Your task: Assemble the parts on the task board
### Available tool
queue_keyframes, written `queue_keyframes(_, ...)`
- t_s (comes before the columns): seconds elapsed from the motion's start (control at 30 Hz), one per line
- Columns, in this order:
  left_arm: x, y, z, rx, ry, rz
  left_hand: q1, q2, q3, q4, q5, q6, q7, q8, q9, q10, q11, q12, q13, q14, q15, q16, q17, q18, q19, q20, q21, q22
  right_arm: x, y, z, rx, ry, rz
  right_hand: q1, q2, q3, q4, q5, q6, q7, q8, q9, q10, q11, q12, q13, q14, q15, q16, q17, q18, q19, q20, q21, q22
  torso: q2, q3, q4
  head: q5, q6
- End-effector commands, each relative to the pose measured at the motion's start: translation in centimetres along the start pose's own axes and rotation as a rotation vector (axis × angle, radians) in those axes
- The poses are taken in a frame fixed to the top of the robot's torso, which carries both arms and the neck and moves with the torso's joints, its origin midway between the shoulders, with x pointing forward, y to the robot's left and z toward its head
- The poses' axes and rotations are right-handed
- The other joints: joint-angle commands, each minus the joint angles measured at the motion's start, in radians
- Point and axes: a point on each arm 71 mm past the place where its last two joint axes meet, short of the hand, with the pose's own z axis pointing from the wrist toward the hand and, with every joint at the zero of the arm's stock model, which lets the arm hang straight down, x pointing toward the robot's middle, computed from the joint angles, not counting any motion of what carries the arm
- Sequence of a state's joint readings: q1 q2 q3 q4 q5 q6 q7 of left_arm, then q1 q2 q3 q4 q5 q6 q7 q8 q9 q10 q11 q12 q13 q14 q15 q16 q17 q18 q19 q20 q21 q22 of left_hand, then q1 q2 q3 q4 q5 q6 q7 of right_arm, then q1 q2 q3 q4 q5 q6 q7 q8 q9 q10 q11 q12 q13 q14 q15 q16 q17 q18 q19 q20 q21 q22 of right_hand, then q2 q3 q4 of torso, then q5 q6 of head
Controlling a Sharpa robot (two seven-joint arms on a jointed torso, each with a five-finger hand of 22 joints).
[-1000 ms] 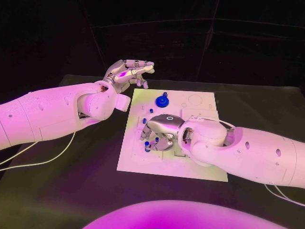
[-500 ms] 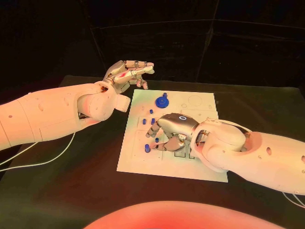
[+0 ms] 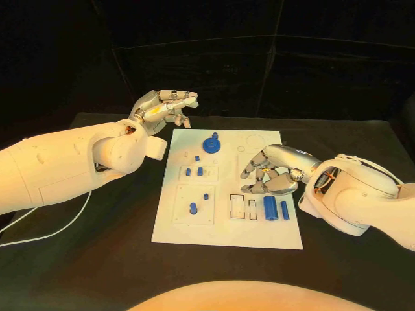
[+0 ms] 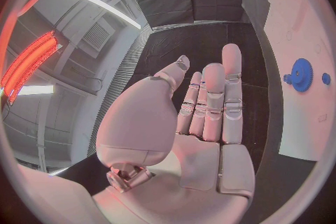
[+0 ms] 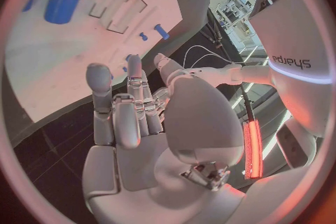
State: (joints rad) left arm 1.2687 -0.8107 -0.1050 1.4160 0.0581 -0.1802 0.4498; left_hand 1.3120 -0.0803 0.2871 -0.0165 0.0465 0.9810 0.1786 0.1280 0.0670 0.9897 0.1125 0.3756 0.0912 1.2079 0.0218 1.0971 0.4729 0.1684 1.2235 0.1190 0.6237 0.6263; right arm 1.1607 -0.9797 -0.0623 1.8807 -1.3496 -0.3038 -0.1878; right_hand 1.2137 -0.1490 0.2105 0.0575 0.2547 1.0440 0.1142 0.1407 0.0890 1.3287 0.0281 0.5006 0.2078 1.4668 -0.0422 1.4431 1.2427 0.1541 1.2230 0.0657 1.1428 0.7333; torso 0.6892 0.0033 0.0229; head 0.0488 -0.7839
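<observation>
The right hand (image 3: 275,173) has pulled back from the middle of the task board (image 3: 228,228) toward its right-hand edge, and its fingers now hang loosely curled and apart with nothing between them, as the right wrist view also shows (image 5: 133,117). Where it hovered a second ago, a long blue part (image 3: 270,208) now lies on the bare board just below the hand, with a slimmer blue piece (image 3: 284,210) right beside it; neither piece is seated in a slot. Two empty slots (image 3: 237,205) sit just to the inner side of those parts, so more fitting seems to remain. Further from the hand, a small blue peg (image 3: 192,208) stands in the square block on the board's near-left portion, short blue pegs (image 3: 199,172) sit above it, and the blue gear (image 3: 212,142) rests toward the far edge. The left hand (image 3: 166,105) has barely shifted: it is held up beyond the board's far-left corner, fingers extended close together, empty. The right forearm overhangs the board's right edge, leaving bare tabletop (image 3: 95,259) on the left and near sides and open room above the board's centre for the next reach.
</observation>
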Motion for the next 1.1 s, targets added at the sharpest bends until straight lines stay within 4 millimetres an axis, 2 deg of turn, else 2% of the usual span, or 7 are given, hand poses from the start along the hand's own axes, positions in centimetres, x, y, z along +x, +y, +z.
queue_keyframes(0.03, 0.1, -0.1, 0.0, 0.006, 0.008, -0.006, 0.000, 0.011, -0.007, 0.000, 0.001, -0.001, 0.004, -0.004, 0.001, -0.009, 0.000, 0.007, -0.001, -0.002, 0.004, 0.003, -0.001, 0.013, 0.003, 0.003, -0.004, -0.002, -0.5, -2.1, -0.9, 0.193, -0.017, 0.080, -0.023, -0.014, -0.059, 0.031, 0.053, 0.017, -0.016, 0.032, 0.010, 0.038, -0.015, 0.206, 0.215, 0.061, -0.014, 0.022, 0.045, -0.011, 0.021, -0.014, 0.019, 0.030, -0.005, -0.0040, -0.0088, -0.025, 0.006)
queue_keyframes(0.1, 0.2, -0.1, 0.0, 0.006, 0.010, -0.007, 0.000, 0.011, -0.007, 0.000, 0.001, -0.001, 0.004, -0.004, 0.001, -0.009, 0.000, 0.007, -0.001, -0.002, 0.004, 0.003, -0.001, 0.013, 0.003, 0.003, -0.004, -0.002, -0.9, -3.3, -1.5, 0.259, -0.023, 0.073, -0.022, -0.010, -0.104, 0.052, 0.067, 0.017, -0.023, 0.056, 0.019, 0.053, -0.020, 0.421, 0.467, 0.065, -0.019, 0.038, 0.081, -0.015, 0.030, -0.019, 0.029, 0.045, -0.007, -0.0039, -0.0120, -0.039, 0.009)
queue_keyframes(0.2, 0.3, -0.1, -0.1, 0.006, 0.013, -0.008, 0.000, 0.011, -0.007, 0.000, 0.001, -0.001, 0.004, -0.004, 0.001, -0.009, 0.000, 0.007, -0.001, -0.002, 0.004, 0.003, -0.001, 0.013, 0.003, 0.003, -0.004, -0.002, -1.0, -4.4, -2.3, 0.328, -0.027, 0.040, -0.011, -0.002, -0.164, 0.081, 0.061, 0.004, -0.024, 0.085, 0.031, 0.047, -0.021, 0.583, 0.667, 0.067, -0.019, 0.049, 0.107, -0.015, 0.033, -0.020, 0.031, 0.051, -0.008, -0.0020, -0.0181, -0.050, 0.012)
queue_keyframes(0.33, 0.3, -0.1, -0.1, 0.004, 0.013, -0.008, 0.000, 0.011, -0.007, 0.000, 0.001, -0.001, 0.004, -0.004, 0.001, -0.009, 0.000, 0.007, -0.001, -0.002, 0.004, 0.003, -0.001, 0.013, 0.003, 0.003, -0.004, -0.002, -0.5, -5.1, -3.1, 0.375, -0.010, -0.025, -0.041, 0.005, -0.236, 0.146, 0.067, 0.004, -0.029, 0.119, 0.046, 0.054, -0.024, 0.674, 0.786, 0.070, -0.020, 0.058, 0.130, -0.017, 0.036, -0.021, 0.034, 0.057, -0.011, -0.0007, -0.0253, -0.064, 0.016)
queue_keyframes(0.43, 0.3, 0.0, -0.2, 0.003, 0.013, -0.008, 0.000, 0.011, -0.007, 0.000, 0.001, -0.001, 0.004, -0.004, 0.001, -0.009, 0.000, 0.007, -0.001, -0.002, 0.004, 0.003, -0.001, 0.013, 0.003, 0.003, -0.004, -0.002, 0.1, -5.4, -3.4, 0.404, 0.012, -0.075, -0.019, 0.011, -0.308, 0.224, 0.061, -0.011, -0.031, 0.155, 0.062, 0.047, -0.023, 0.711, 0.844, 0.071, -0.023, 0.062, 0.141, -0.018, 0.040, -0.022, 0.036, 0.063, -0.014, -0.0009, -0.0287, -0.066, 0.016)
queue_keyframes(0.47, 0.3, 0.0, -0.2, 0.003, 0.014, -0.008, 0.000, 0.011, -0.007, 0.000, 0.001, -0.001, 0.004, -0.004, 0.001, -0.009, 0.000, 0.007, -0.001, -0.002, 0.004, 0.003, -0.001, 0.013, 0.003, 0.003, -0.004, -0.002, 0.3, -5.5, -3.5, 0.409, 0.017, -0.083, -0.015, 0.011, -0.316, 0.231, 0.060, -0.013, -0.031, 0.160, 0.064, 0.046, -0.024, 0.713, 0.848, 0.071, -0.022, 0.062, 0.141, -0.018, 0.040, -0.022, 0.036, 0.063, -0.015, -0.0012, -0.0291, -0.067, 0.015)
queue_keyframes(1.1, 0.1, 0.2, -0.3, -0.007, 0.014, -0.009, -0.002, 0.012, -0.009, 0.002, 0.001, -0.002, 0.005, -0.004, 0.001, -0.011, 0.001, 0.009, -0.001, -0.002, 0.004, 0.003, -0.002, 0.013, 0.004, 0.003, -0.004, -0.002, 3.1, -4.6, -3.1, 0.395, 0.088, -0.115, -0.006, 0.020, -0.361, 0.235, 0.052, -0.011, -0.039, 0.212, 0.091, 0.056, -0.030, 0.745, 0.906, 0.073, -0.026, 0.067, 0.155, -0.019, 0.042, -0.024, 0.037, 0.068, -0.013, -0.0020, -0.0303, -0.073, 0.015)
